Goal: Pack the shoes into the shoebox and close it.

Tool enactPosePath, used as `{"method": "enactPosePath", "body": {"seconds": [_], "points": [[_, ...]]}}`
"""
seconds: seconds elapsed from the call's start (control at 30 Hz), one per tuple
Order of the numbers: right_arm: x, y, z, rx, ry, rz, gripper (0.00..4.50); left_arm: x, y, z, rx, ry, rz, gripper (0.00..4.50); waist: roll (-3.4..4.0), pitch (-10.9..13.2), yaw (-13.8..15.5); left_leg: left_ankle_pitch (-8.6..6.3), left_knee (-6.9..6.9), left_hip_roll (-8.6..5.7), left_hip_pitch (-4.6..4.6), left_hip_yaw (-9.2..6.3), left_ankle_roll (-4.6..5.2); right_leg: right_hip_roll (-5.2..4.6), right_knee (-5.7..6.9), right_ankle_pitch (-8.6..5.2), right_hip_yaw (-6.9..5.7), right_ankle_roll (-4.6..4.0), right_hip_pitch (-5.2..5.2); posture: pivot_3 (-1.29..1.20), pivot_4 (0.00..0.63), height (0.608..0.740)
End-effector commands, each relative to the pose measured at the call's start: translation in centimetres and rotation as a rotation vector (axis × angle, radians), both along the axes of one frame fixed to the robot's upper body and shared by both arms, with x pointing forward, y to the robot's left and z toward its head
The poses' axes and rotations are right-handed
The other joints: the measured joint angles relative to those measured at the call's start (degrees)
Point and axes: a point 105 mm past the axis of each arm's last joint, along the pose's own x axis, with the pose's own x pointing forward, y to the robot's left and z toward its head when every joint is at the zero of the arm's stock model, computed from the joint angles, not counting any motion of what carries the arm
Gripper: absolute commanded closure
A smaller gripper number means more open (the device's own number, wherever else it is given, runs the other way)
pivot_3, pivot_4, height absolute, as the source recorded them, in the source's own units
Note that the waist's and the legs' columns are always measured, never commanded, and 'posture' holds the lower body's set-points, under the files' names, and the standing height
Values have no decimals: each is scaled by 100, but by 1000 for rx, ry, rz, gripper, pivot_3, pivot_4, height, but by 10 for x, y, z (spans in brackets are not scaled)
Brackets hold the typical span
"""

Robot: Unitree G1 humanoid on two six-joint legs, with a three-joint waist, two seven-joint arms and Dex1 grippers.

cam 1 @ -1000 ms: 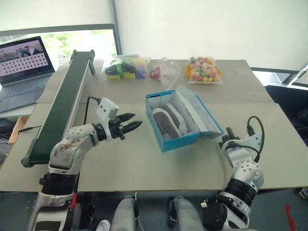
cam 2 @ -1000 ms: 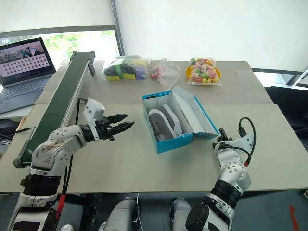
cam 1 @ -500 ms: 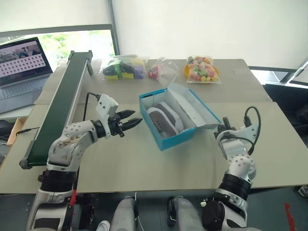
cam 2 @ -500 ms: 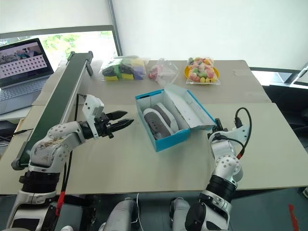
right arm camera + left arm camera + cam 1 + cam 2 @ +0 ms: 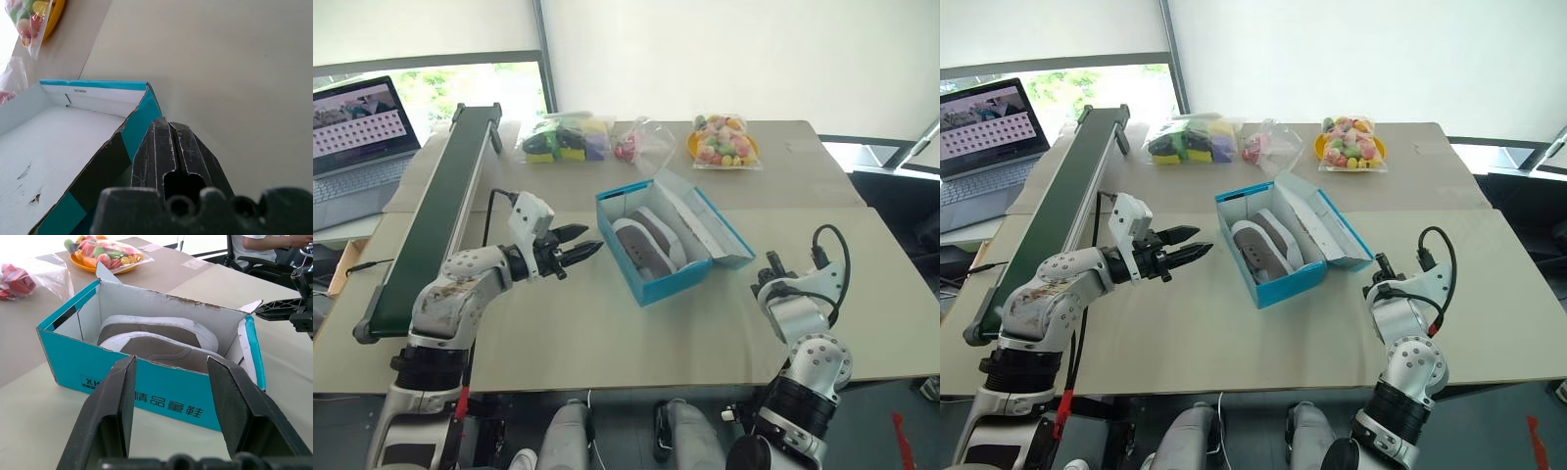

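grey shoes [image 5: 651, 240] in blue shoebox [image 5: 668, 282], lid [image 5: 713, 225] open

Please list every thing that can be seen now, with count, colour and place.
shoes: 2, grey with pale soles, side by side inside the box
shoebox: 1, blue, white inside, table centre, lid open toward the right
bags: 3, clear, colourful contents, far edge of table
plate: 1, yellow, under the right bag
conveyor: 1, dark green, left side of table
laptop: 1, grey, far left
table: 1, beige
left gripper: black, open, left of the box
right gripper: black, shut, beside the lid
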Motion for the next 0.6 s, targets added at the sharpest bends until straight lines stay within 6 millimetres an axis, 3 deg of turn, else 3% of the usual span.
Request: {"method": "enactPosePath", "body": {"seconds": [0.03,0.33,0.6], "points": [[7,20,2,108,-45,70,4449,-1,-2,8,-7,-27,-8,2085,0,0,-1,0,0,0,0,0,0,0,0,0,0,0,0,0,150,681],[21,19,-28,239,-9,25,4449,-1,-3,9,-14,-24,-5,2085,0,0,4,0,2,-1,0,0,0,-1,-1,0,0,0,2,0,150,681],[62,28,-37,450,-94,59,4449,1,-3,9,-13,-26,4,2085,-9,-5,-66,1,5,2,11,-1,2,7,0,1,3,1,10,0,150,681]]}}
